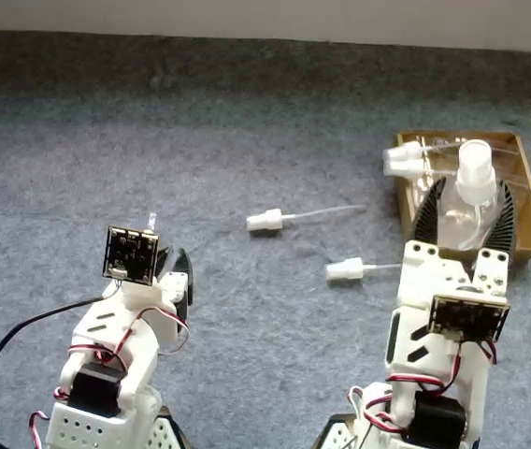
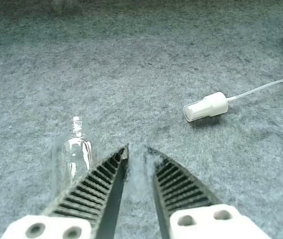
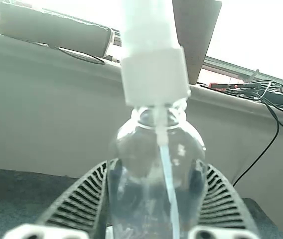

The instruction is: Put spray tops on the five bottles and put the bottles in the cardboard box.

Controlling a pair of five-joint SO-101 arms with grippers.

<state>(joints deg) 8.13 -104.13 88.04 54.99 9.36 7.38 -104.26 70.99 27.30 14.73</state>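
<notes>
Two robot arms stood at a grey carpeted table. The right gripper was clamped on one clear plastic bottle with a white spray top, its black ribbed fingers pressed to both sides of the bottle's body, and it held the bottle over the brown cardboard box at the table's far right. At the box's far left corner lay what looked like two capped bottles, though their clear bodies made the count uncertain. Two loose white spray tops with thin dip tubes lay on the carpet between the arms: the farther spray top near the middle and the nearer spray top just beside the right arm. The left gripper held nothing, with its jaws shut. One uncapped clear bottle sat just outside one finger, not between them.
</notes>
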